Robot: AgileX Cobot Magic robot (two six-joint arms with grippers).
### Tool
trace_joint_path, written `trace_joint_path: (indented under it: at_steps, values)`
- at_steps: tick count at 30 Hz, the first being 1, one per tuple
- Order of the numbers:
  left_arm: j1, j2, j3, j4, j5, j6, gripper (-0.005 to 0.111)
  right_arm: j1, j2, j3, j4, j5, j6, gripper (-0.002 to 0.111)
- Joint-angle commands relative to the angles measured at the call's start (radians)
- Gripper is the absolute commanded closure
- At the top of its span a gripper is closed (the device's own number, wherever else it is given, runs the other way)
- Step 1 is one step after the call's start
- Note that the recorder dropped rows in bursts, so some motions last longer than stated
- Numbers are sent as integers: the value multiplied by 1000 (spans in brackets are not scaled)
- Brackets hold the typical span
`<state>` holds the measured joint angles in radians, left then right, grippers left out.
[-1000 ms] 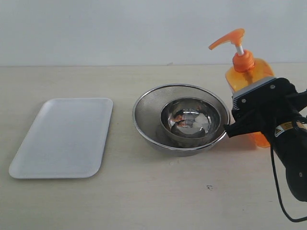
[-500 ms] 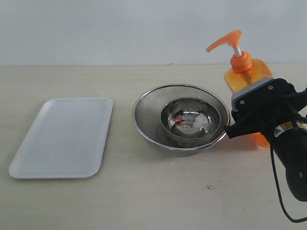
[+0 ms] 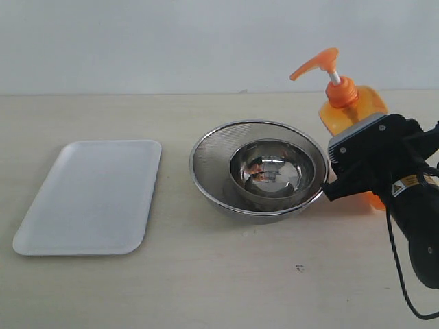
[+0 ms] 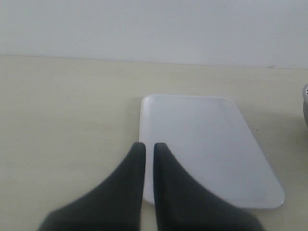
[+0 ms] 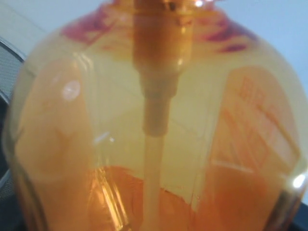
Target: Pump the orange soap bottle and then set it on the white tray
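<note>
Only its wrist view shows left hand (image 4: 149, 146) pressed together (right hand (image 3: 359, 159) pinches orange soap bottle (image 3: 355, 108)).

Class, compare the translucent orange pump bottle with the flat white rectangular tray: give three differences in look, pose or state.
The translucent orange pump bottle is tall and leans; the flat white rectangular tray lies low. The bottle is see-through orange; the tray is opaque white. The right hand grips the bottle; nothing holds the tray.
</note>
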<state>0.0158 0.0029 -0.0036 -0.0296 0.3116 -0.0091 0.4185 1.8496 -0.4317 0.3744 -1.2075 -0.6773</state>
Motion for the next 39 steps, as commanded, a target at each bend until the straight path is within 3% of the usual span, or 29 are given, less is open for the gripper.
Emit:
trace_joint_path:
  at_steps: [1, 8, 14, 18, 24, 30, 34, 39]
  values:
    - [3, -3, 4, 63, -20, 55, 101, 0, -3, 1, 5, -14, -20, 108]
    - [3, -3, 4, 47, -175, 87, 101, 0, -3, 1, 5, -14, -9, 108]
    - [3, -3, 4, -173, -253, -105, 101, 0, -3, 1, 5, -14, -9, 108]
    - [3, -3, 4, -379, -268, -348, 101, 0, -3, 1, 5, -14, 2, 108]
    - [3, -3, -27, -370, -246, -362, 101, 0, -3, 1, 5, -14, 6, 108]
    - [-51, 58, -250, -374, -179, -196, 101, 0, -3, 1, 2, -14, 6, 108]
    - [-125, 307, -435, -411, -59, -48, 101, 0, -3, 1, 2, -14, 8, 108]
    - [-176, 573, -591, -770, 81, 401, 101, 0, -3, 1, 0, -14, 14, 108]
